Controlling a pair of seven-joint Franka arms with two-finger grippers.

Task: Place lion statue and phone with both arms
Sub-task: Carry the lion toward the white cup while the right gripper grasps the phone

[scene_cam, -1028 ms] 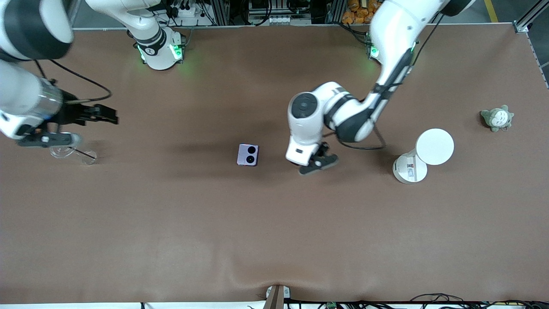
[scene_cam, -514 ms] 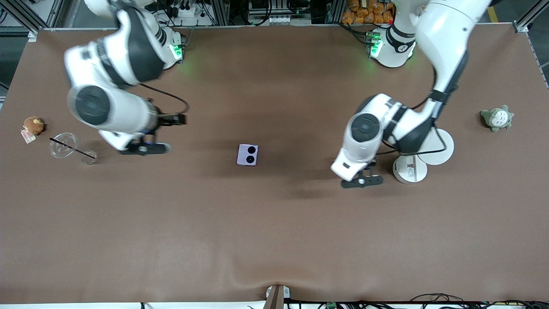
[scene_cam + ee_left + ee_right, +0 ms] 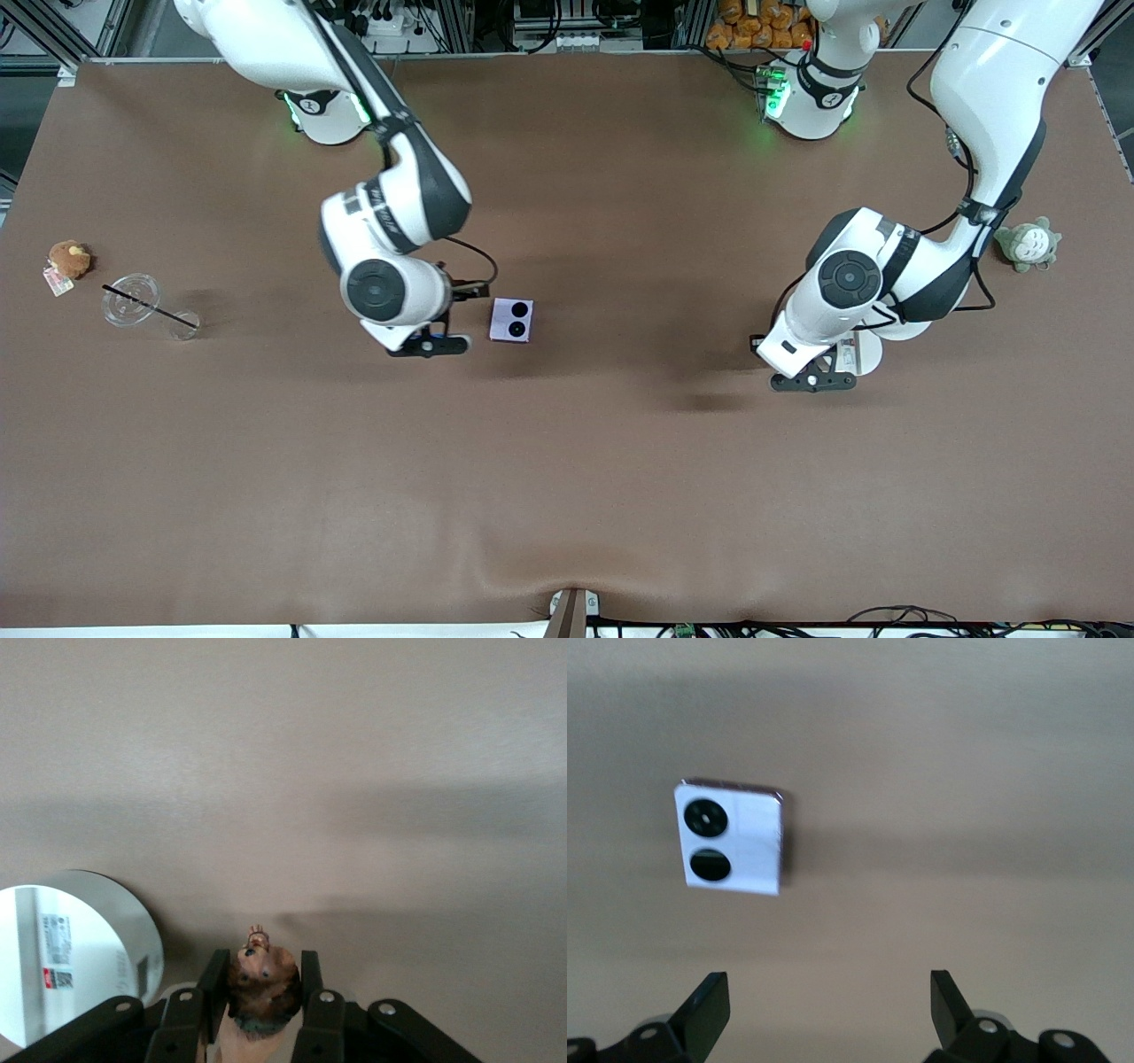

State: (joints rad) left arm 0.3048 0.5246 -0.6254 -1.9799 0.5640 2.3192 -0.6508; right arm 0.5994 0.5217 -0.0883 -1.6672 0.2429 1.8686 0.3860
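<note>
The lavender phone lies flat in the middle of the table, its two black lenses up; it also shows in the right wrist view. My right gripper hangs open and empty low over the table beside the phone, toward the right arm's end; in its wrist view nothing is between the fingers. My left gripper is shut on the reddish-brown lion statue, low over the table next to a white round stand. The lion is hidden in the front view.
The white round stand is partly hidden under the left arm; it also shows in the left wrist view. A grey-green plush lies at the left arm's end. A brown plush with tag and a clear lid with straw lie at the right arm's end.
My right arm swung from its end of the table to beside the phone. My left arm moved away from the phone to the white stand, with the lion in its gripper.
</note>
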